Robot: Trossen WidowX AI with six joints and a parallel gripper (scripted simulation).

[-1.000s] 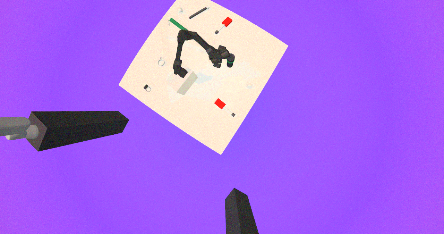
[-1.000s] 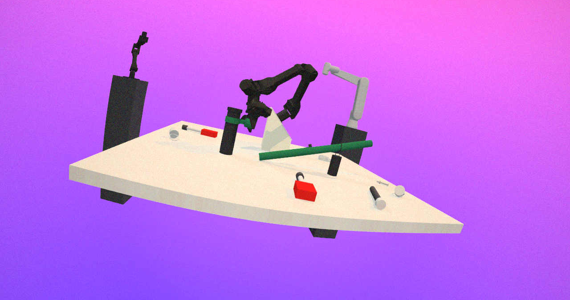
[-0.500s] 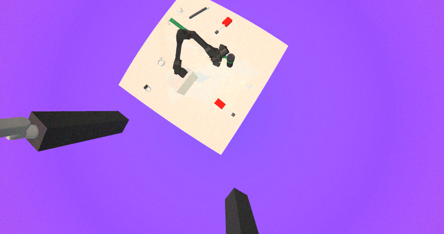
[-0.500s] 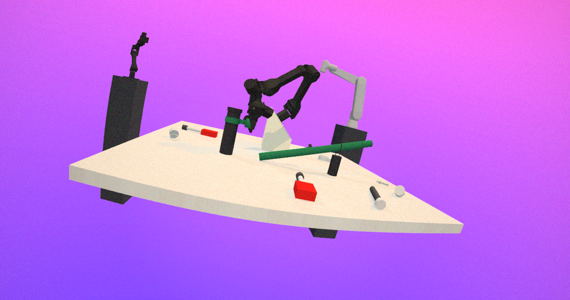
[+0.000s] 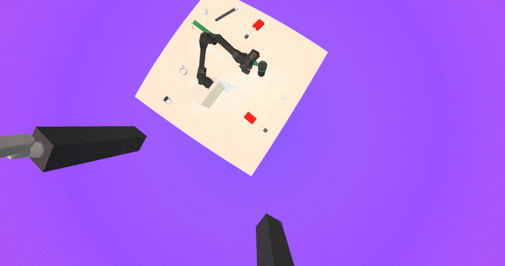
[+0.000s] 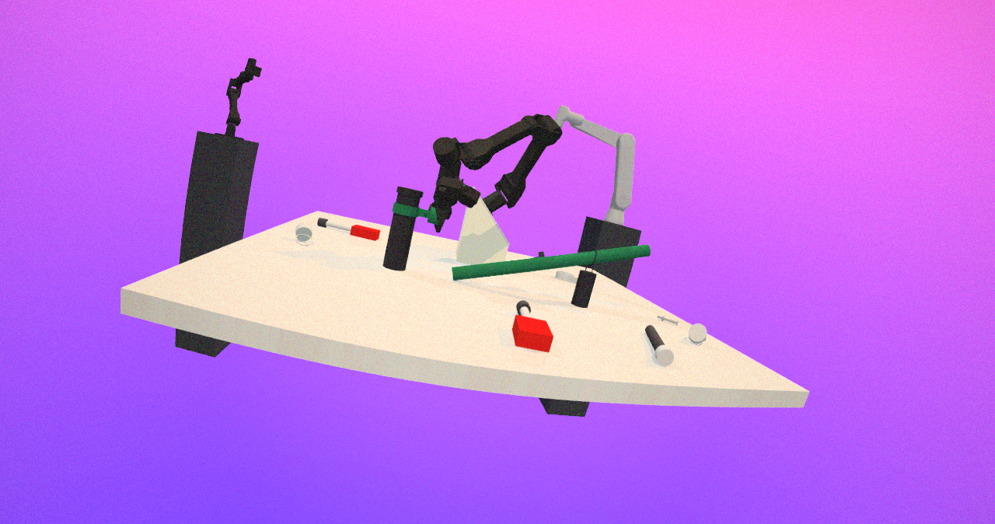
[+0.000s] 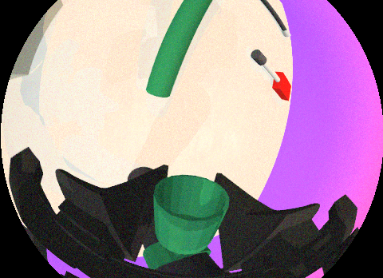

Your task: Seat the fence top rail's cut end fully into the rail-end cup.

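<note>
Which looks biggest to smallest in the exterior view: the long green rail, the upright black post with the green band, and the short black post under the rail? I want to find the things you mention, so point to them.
Long green rail [image 5: 202, 27] [image 6: 549, 263] [image 7: 179, 46]
Banded black post [image 5: 261, 73] [image 6: 399, 244]
Short black post [image 6: 583, 289]

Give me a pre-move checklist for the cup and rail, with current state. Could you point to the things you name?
- Gripper [image 5: 255, 63] [image 6: 438, 223] [image 7: 191, 174] shut on the rail-end cup [image 6: 432, 215] [image 7: 187, 234]: ok
- Brace band [image 5: 261, 71] [image 6: 405, 209] up near the post cap [image 5: 262, 65] [image 6: 410, 191]: ok
- Rail [image 5: 201, 27] [image 6: 521, 265] [image 7: 175, 50] through the loop cap [image 6: 591, 272]: ok
- Rail's cut end [image 6: 457, 273] [image 7: 159, 91] inside the cup: not ok, apart
- Cup mouth exactly in line with the rail: cannot tell
</note>
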